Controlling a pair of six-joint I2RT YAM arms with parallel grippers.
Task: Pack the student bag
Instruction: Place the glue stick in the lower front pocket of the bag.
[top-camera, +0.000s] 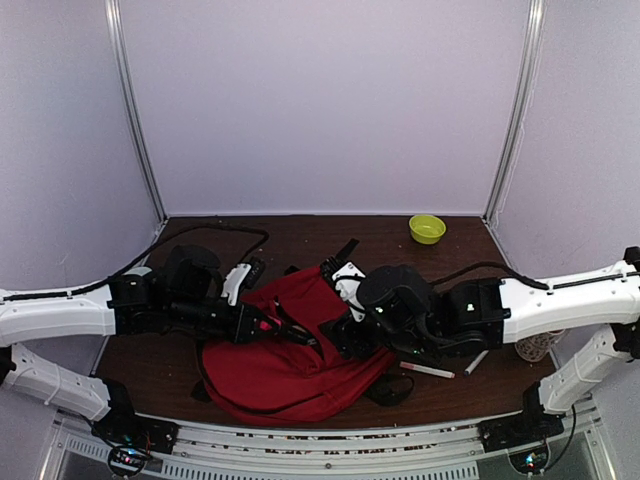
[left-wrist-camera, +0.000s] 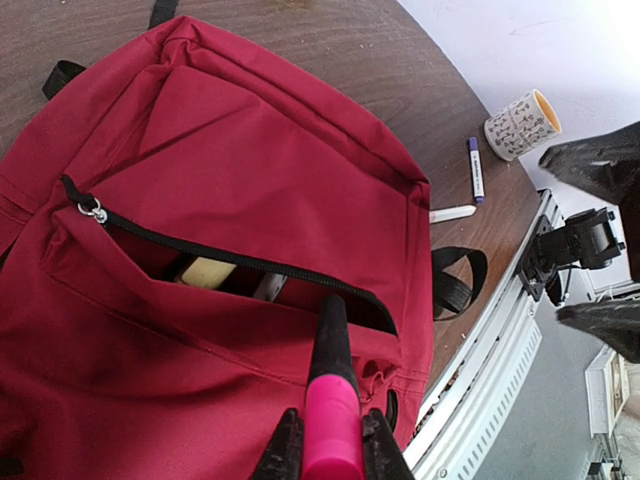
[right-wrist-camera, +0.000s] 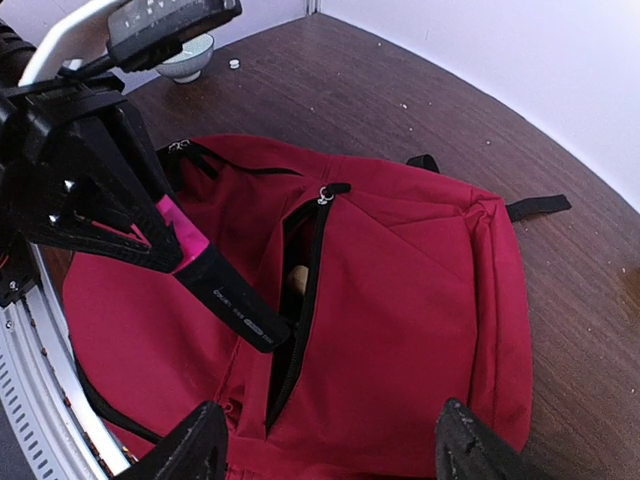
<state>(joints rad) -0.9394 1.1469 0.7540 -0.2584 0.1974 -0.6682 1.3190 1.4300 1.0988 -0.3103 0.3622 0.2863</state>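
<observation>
The dark-red student bag lies flat in the middle of the table; it fills the left wrist view and the right wrist view. Its front pocket zipper is open, with a pale object inside. My left gripper is shut on a pink marker with a black cap; the cap tip is at the pocket opening. My right gripper is open and empty, hovering above the bag's front.
On the table to the right lie a white marker, a patterned mug and a blue pen. A green bowl stands at the back right. The table's front rail runs close to the bag.
</observation>
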